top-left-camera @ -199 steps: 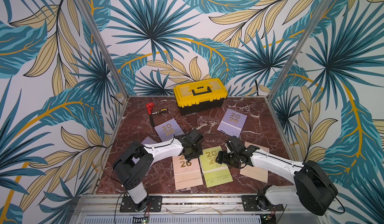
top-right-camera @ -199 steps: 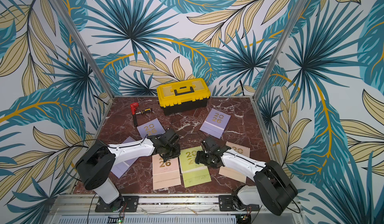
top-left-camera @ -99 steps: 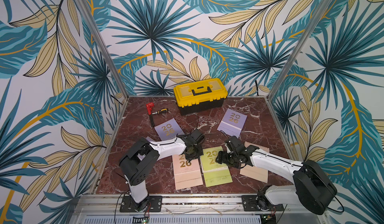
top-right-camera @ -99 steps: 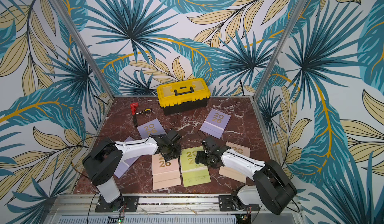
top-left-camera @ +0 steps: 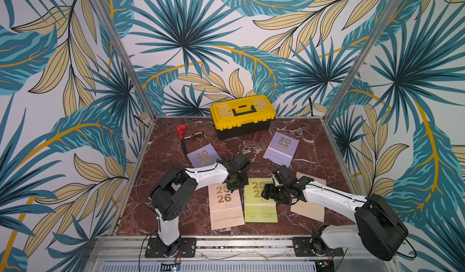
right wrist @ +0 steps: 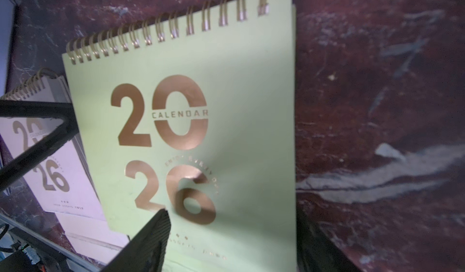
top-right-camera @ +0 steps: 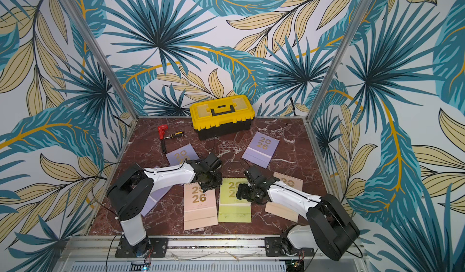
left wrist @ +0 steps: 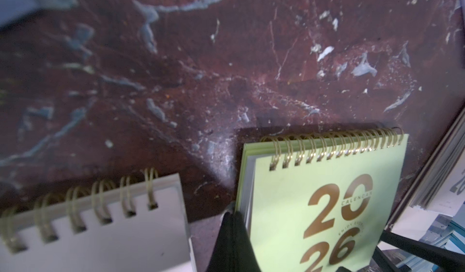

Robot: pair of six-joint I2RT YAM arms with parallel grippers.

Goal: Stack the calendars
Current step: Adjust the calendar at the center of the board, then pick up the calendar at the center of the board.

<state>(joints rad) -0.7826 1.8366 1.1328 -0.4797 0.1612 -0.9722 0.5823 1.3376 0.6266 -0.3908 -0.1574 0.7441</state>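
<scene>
The lime green calendar (top-left-camera: 260,202) lies flat at front centre, with a peach-pink one (top-left-camera: 225,207) just left of it. My left gripper (top-left-camera: 235,182) is shut, its tip (left wrist: 231,214) against the green calendar's (left wrist: 314,207) left edge, in the gap beside the pink one (left wrist: 113,233). My right gripper (right wrist: 231,233) is open. One of its fingers (right wrist: 151,243) hovers over the green cover (right wrist: 239,107) and the other is just off its right edge. Two lavender calendars (top-left-camera: 203,157) (top-left-camera: 281,148) lie further back. A third lavender one (top-right-camera: 153,197) lies under my left arm, and another peach one (top-left-camera: 308,205) under my right arm.
A yellow-and-black toolbox (top-left-camera: 242,114) stands at the back wall. A red tool (top-left-camera: 181,131) and a screwdriver (top-left-camera: 193,135) lie at the back left. Metal posts and patterned walls close in the marble table (top-left-camera: 314,162) on three sides.
My left arm's elbow has swung a little to the right while its shut gripper stays at the green calendar's edge. The green calendar has turned a little and now lies straight. The right gripper and the other calendars have hardly moved.
</scene>
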